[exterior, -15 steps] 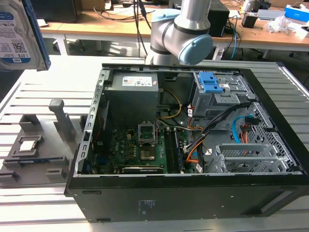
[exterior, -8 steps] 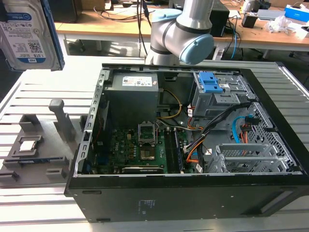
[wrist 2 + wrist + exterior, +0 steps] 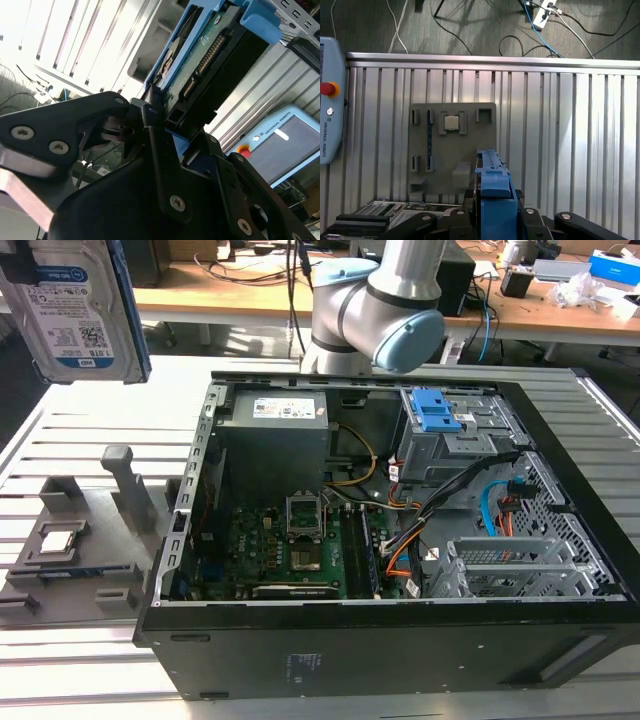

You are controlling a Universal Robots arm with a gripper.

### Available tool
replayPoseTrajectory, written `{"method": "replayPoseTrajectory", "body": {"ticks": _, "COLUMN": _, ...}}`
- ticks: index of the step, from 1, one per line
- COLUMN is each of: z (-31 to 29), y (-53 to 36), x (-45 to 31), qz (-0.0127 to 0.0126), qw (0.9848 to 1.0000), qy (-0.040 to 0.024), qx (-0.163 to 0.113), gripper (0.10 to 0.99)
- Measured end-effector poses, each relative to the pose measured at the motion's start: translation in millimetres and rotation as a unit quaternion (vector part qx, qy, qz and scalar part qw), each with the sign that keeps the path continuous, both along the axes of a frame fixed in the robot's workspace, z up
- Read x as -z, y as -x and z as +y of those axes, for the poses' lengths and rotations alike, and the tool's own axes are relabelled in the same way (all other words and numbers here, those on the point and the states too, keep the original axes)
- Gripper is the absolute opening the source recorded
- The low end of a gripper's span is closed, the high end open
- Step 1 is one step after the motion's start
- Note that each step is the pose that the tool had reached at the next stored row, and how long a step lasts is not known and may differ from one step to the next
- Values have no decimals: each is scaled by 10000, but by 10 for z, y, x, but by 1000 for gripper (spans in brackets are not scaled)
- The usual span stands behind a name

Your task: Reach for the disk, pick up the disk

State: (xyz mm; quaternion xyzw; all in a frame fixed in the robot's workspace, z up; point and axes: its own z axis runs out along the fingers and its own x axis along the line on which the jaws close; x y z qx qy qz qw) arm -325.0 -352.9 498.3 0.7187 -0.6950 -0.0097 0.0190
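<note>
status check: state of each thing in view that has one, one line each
disk: in the air, clamped by the gripper, label towards the exterior view
gripper: shut on the disk's edge
computer case: lying on its side, side panel off
processor chip: seated in the grey fixture

The arm (image 3: 385,300) bends at the far side; its gripper (image 3: 161,116) is clamped on the disk (image 3: 210,55).
</note>
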Motion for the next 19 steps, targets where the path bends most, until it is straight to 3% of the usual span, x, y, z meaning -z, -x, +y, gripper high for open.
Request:
{"method": "replayPoseTrajectory", "body": {"ticks": 2, "z": 0, "y": -48, "x": 0, "qz": 2, "qw": 10000, "qy": -97, "qx": 0, "gripper": 365}}
{"method": "replayPoseTrajectory", "body": {"ticks": 4, "z": 0, "y": -87, "x": -1, "qz": 5, "qw": 9999, "qy": -154, "qx": 0, "gripper": 365}}
{"method": "replayPoseTrajectory", "body": {"ticks": 7, "z": 4, "y": -273, "x": 0, "qz": 8, "qw": 9998, "qy": -217, "qx": 0, "gripper": 365}}
{"method": "replayPoseTrajectory", "body": {"ticks": 19, "z": 11, "y": -774, "x": 0, "qz": 21, "qw": 9997, "qy": -236, "qx": 0, "gripper": 365}}
